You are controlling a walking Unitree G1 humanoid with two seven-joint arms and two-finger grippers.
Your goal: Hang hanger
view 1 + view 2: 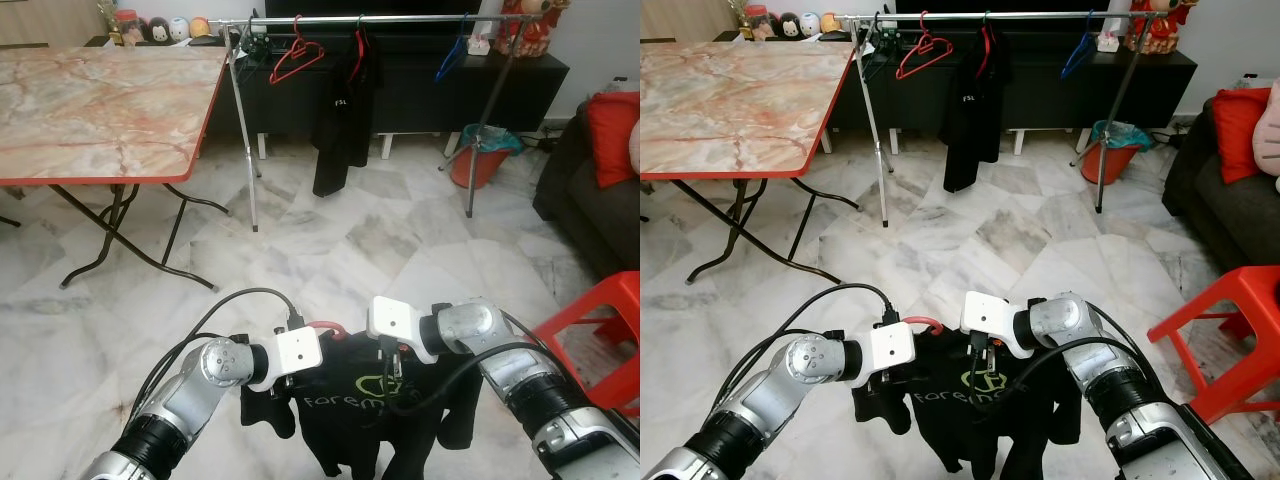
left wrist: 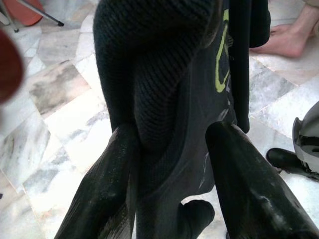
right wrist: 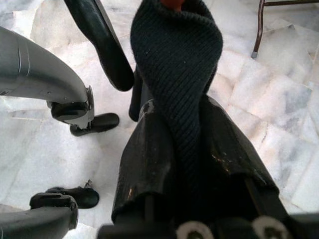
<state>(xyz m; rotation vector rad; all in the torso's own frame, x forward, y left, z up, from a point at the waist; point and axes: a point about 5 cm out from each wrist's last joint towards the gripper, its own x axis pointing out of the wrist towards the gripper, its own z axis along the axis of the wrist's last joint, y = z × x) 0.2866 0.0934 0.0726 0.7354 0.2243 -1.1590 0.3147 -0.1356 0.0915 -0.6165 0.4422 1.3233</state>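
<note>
Low in front of the robot, at six o'clock in the head views, a black knit shirt with a yellow-green logo (image 1: 370, 410) hung on a red plastic hanger (image 1: 322, 326) between the two silver arms. The left gripper (image 2: 169, 149) sat at the shirt's left shoulder; its two black fingers (image 2: 107, 189) stood a little apart with a thick fold of the knit cloth between them, touching the cloth on one side, so whether it truly pinched could not be told. The right gripper (image 3: 184, 144) was clamped on a ribbed fold of the same shirt at the collar, both fingers (image 3: 144, 164) pressed against the cloth, with a bit of red hanger just above.

Far off at twelve o'clock stood a silver metal clothes rail on angled legs (image 1: 360, 19). On it hung an empty red hanger (image 1: 297, 60), a black garment (image 1: 343, 110) and a blue hanger (image 1: 452, 58). At ten o'clock stood a marble-patterned folding table with a red edge (image 1: 100, 110); at three o'clock, a red plastic stool (image 1: 600, 330). The floor was pale marble tile (image 1: 330, 250). In the left wrist view a person's bare foot (image 2: 291, 42) rested on the tiles.
</note>
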